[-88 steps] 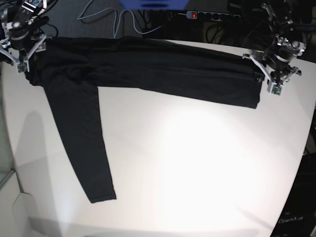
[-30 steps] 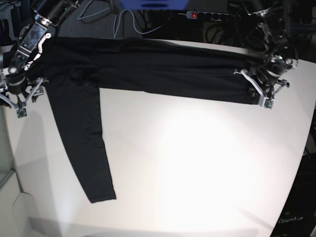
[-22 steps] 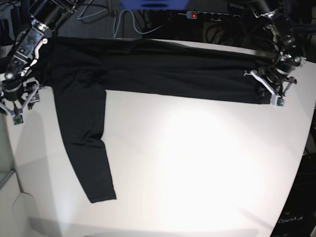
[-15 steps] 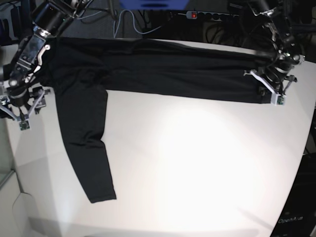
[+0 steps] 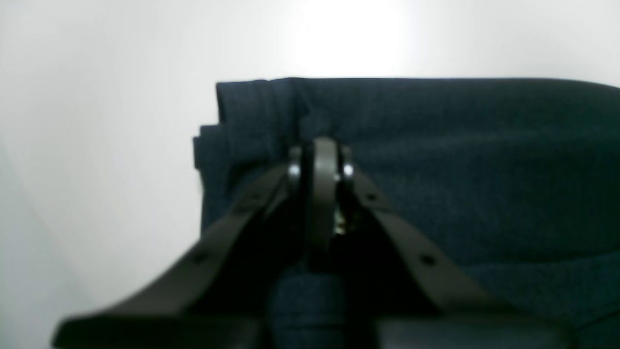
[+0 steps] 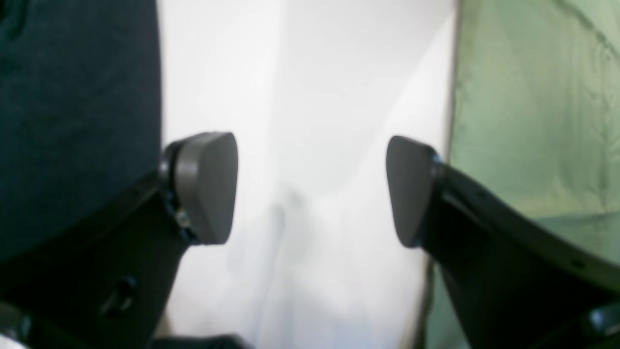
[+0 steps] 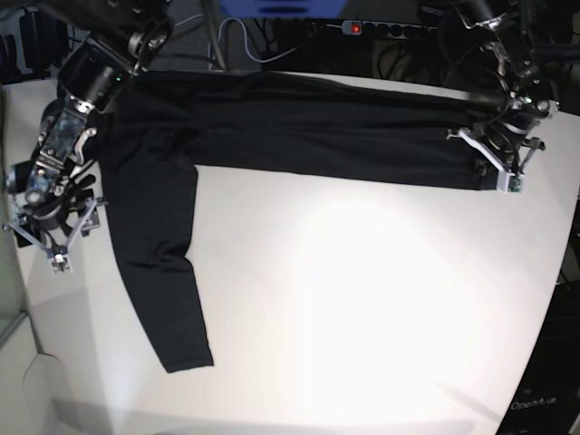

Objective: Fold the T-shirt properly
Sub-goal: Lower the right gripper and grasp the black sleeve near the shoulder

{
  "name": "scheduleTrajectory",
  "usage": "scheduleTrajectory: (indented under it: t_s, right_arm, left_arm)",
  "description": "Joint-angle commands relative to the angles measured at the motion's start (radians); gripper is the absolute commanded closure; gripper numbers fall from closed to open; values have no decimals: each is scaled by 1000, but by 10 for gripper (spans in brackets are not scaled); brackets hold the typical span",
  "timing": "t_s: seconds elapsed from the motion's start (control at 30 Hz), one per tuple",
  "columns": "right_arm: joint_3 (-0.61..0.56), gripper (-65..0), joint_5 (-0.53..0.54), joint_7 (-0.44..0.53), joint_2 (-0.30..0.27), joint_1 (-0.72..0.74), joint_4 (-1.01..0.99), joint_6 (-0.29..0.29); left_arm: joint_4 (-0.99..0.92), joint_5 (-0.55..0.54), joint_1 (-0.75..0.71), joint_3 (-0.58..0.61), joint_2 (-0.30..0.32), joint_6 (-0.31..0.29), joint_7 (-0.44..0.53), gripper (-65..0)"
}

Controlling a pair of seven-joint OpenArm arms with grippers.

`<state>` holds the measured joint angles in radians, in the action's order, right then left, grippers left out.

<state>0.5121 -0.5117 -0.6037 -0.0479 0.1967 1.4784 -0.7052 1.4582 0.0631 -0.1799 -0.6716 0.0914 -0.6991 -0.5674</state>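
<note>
T-shirt (image 7: 299, 131) fabric is judged thin, limp and slippery; hems are best pinched. Its end is clamped by the left gripper (image 5: 319, 160); the right gripper (image 6: 310, 189) is spread, empty, above the bench (image 7: 362, 299).

T-shirt (image 7: 299, 131): 1 | table (image 7: 362, 299): 1 | hands: 2 | power strip (image 7: 381, 29): 1

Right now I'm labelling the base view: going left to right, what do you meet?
Right gripper open over the table → hanging sleeve of the T-shirt → left gripper shut on the shirt's far end.
</note>
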Motion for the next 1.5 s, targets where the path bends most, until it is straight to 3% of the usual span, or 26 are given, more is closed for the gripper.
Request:
scheduleTrajectory:
  t_s: [0.0, 0.3, 0.67, 0.8, 1.17, 1.47]
  right_arm:
    - [-20, -466, 14, 6, -13, 36, 17, 7]
    - [-88, -463, 15, -12, 33, 102, -15, 7]
    - [-82, -461, 18, 0, 6, 251, -282, 7]
    - [-80, -460, 18, 46, 7, 277, -347, 7]
    - [61, -460, 20, 149, 4, 306, -503, 7]
    - [90, -460, 20, 149, 0, 294, -505, 7]
  left_arm:
    - [-11, 51, -14, 2, -2, 1, -76, -26]
    - [-12, 51, -14, 2, -3, 1, -78, -26]
    - [-12, 51, -14, -4, -3, 1, -84, -26]
    - [-12, 51, -14, -4, -3, 1, -85, -26]
    - [-7, 53, -14, -4, -3, 1, -88, -26]
    - [-4, 113, -14, -6, -22, 1, -79, -26]
